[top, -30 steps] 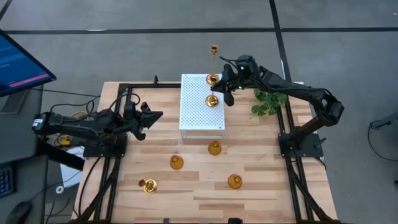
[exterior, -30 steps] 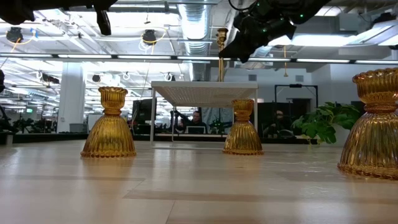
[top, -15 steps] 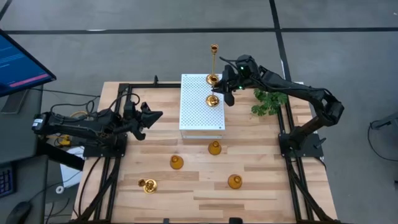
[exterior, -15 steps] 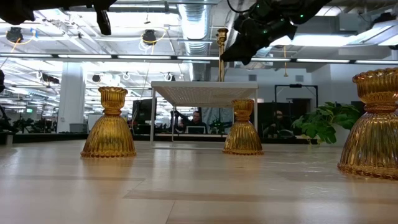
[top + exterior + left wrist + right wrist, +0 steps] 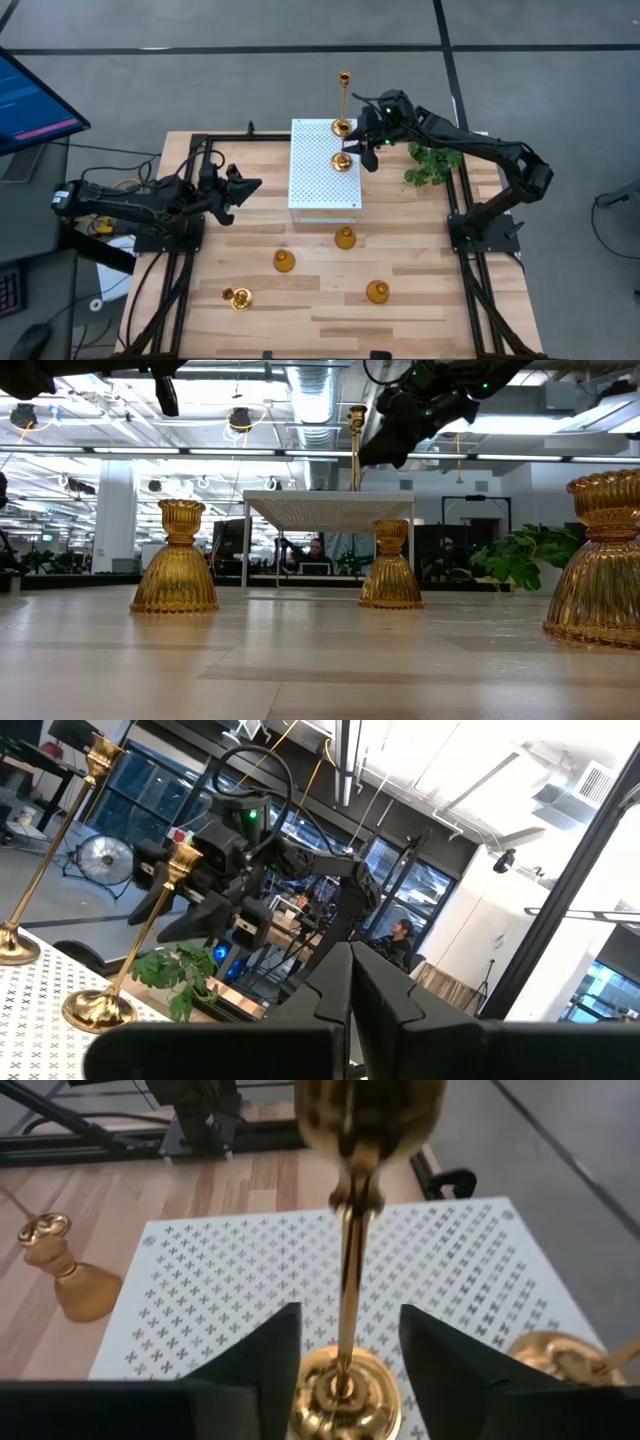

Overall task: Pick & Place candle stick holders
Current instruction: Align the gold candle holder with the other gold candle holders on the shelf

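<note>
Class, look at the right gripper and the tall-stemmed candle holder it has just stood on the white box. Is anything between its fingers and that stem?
Nothing visible. The right gripper is open, its fingers on either side of the tall-stemmed candle holder, which stands on the white box. A second tall holder stands behind, clear of it. The left gripper waits, shut, beside the box.

Even, bright overhead light on your table [image 5: 300,290]; shadows under the arms are short and soft. In the low view, ceiling lamps [image 5: 240,418] glare white and the near holder [image 5: 598,560] at the edge is soft. Your right wrist view blurs the close stem top [image 5: 365,1110]. Left wrist view: white ceiling washes out, own fingers [image 5: 350,990] dark, out of focus.
</note>
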